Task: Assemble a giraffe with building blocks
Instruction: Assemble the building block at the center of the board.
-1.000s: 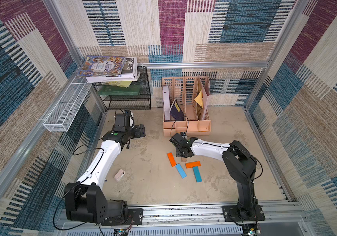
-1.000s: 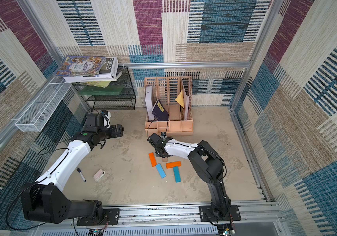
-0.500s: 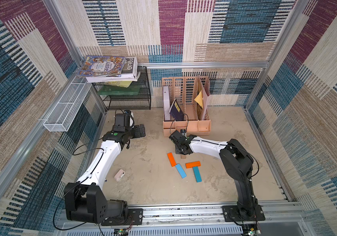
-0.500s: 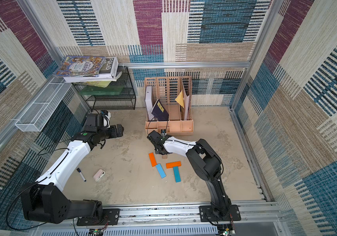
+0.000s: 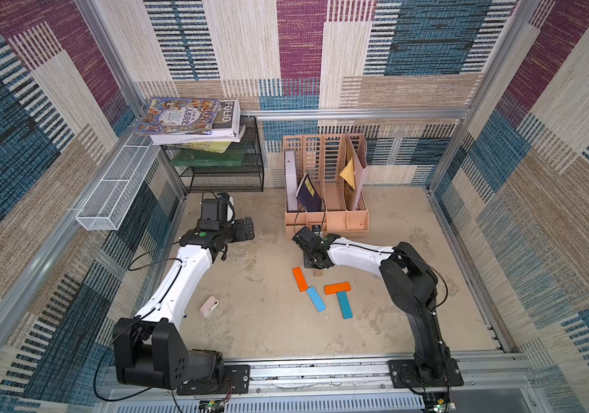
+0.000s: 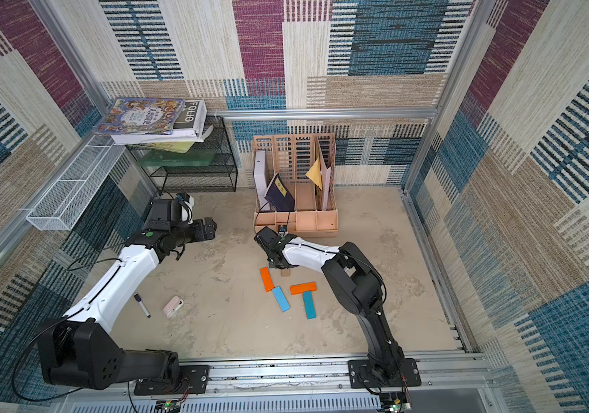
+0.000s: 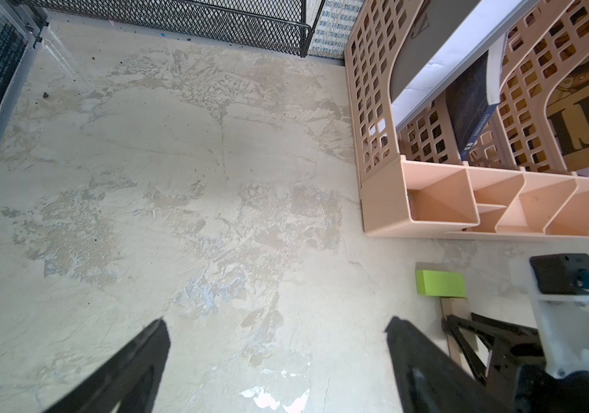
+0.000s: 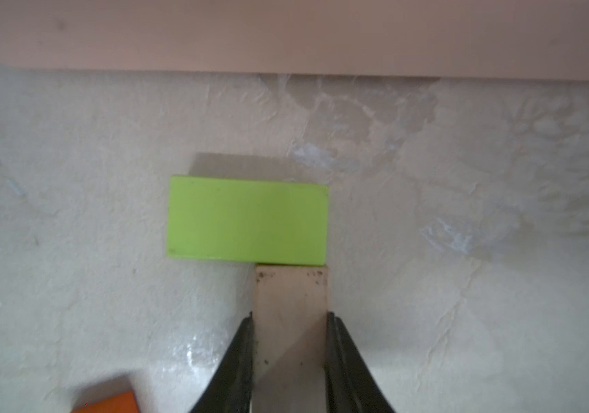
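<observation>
While the right hand (image 8: 290, 316) is clamped on the tan block (image 8: 291, 293), that block's end touches the long edge of the lime-green block (image 8: 246, 220), flat on the worktop (image 5: 268, 321) just before the peach file rack (image 5: 327, 221) at upper centre in both top views. Lower in the frame lie an orange block (image 5: 300, 279) touching a blue block (image 5: 316, 299), and a second orange block (image 5: 337, 288) with a second blue block (image 5: 345, 304) butted against it. Left of centre, the left hand (image 7: 275, 325) hangs wide open, holding nothing.
</observation>
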You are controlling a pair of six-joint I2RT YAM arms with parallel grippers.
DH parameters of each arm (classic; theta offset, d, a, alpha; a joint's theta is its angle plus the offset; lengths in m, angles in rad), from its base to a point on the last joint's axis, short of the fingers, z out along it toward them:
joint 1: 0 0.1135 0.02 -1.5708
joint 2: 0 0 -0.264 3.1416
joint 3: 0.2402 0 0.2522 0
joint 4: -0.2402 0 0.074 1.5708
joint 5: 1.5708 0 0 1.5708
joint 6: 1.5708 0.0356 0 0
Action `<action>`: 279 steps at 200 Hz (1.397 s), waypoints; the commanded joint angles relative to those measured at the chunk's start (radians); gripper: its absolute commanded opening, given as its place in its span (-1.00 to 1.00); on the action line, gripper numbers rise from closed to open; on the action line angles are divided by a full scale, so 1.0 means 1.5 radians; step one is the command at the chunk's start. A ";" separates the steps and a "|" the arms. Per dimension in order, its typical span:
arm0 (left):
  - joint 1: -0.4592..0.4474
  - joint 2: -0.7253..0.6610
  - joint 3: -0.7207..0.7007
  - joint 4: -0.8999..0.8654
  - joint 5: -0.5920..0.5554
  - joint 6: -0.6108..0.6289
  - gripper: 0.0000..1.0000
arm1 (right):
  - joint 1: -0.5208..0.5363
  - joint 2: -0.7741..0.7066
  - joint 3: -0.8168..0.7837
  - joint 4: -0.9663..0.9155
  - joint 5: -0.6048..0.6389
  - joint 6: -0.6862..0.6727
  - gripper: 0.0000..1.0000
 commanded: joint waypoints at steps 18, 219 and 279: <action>0.001 0.001 0.007 0.004 0.007 -0.003 0.97 | -0.003 0.013 0.011 -0.027 -0.007 -0.005 -0.43; 0.001 0.001 0.007 0.003 0.007 -0.003 0.97 | 0.014 0.032 0.031 -0.037 -0.001 -0.021 0.45; 0.001 0.000 0.007 0.003 0.007 -0.003 0.98 | 0.032 -0.047 -0.010 -0.037 0.036 -0.029 0.63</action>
